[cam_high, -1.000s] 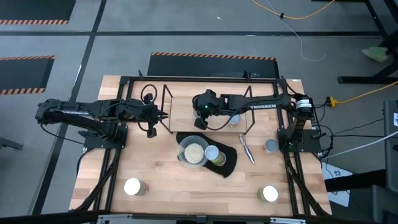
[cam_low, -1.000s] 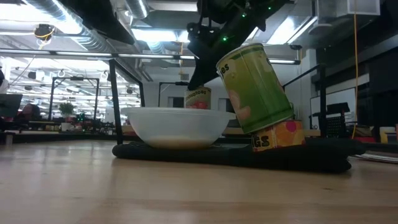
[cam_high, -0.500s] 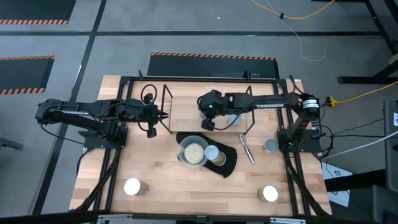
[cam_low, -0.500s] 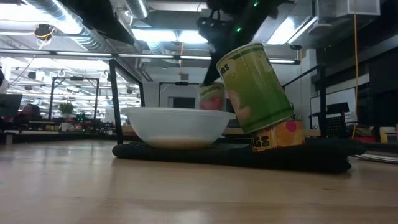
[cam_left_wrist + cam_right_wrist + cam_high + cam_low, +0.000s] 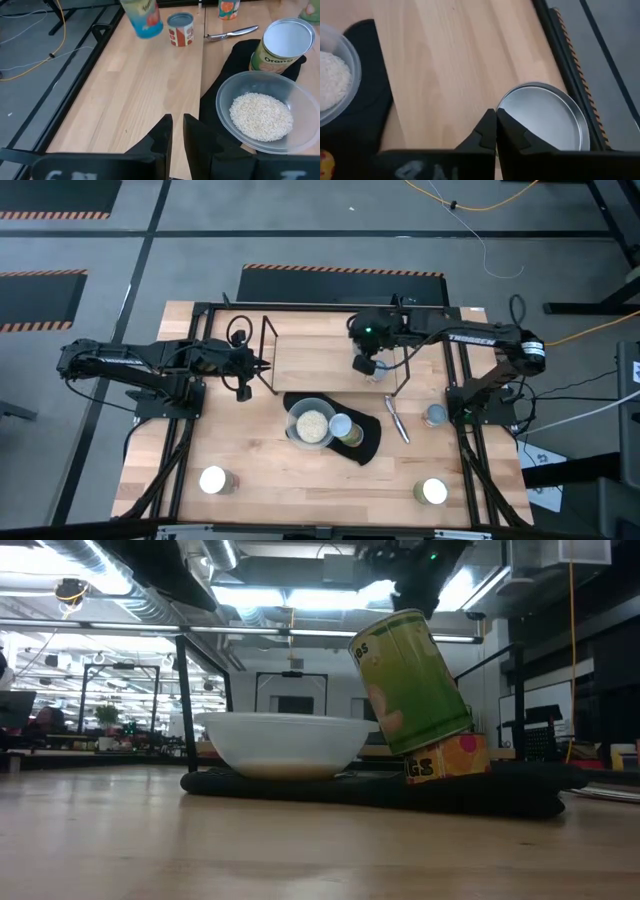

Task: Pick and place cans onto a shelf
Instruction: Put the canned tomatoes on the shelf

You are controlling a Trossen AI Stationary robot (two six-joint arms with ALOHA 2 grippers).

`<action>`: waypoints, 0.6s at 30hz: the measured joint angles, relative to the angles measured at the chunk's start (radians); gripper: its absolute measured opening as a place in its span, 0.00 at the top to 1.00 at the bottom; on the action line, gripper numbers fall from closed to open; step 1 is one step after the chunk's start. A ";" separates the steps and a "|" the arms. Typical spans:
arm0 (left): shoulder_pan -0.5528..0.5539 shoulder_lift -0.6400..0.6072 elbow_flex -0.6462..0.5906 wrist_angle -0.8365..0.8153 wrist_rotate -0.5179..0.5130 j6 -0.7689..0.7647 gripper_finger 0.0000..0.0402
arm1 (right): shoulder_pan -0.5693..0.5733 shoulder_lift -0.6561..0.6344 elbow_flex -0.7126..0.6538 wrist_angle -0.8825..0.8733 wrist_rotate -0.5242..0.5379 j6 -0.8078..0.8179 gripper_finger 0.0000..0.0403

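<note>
Right arm reaching across the far side of the table from its base at the right edge, elbow out, wrist pointing left and down; right gripper (image 5: 364, 366) hanging over the boards, fingers (image 5: 487, 131) pressing together, a can's rim between them. Left arm lying low along the left side, stretching toward the middle; left gripper (image 5: 243, 392) pointing more sideways than down, fingers (image 5: 163, 134) standing a narrow slit apart, holding nothing.
</note>
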 joint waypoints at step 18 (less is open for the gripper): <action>0.000 0.000 0.000 0.000 0.002 0.000 0.90 | -0.129 -0.311 -0.447 0.345 -0.079 -0.107 0.99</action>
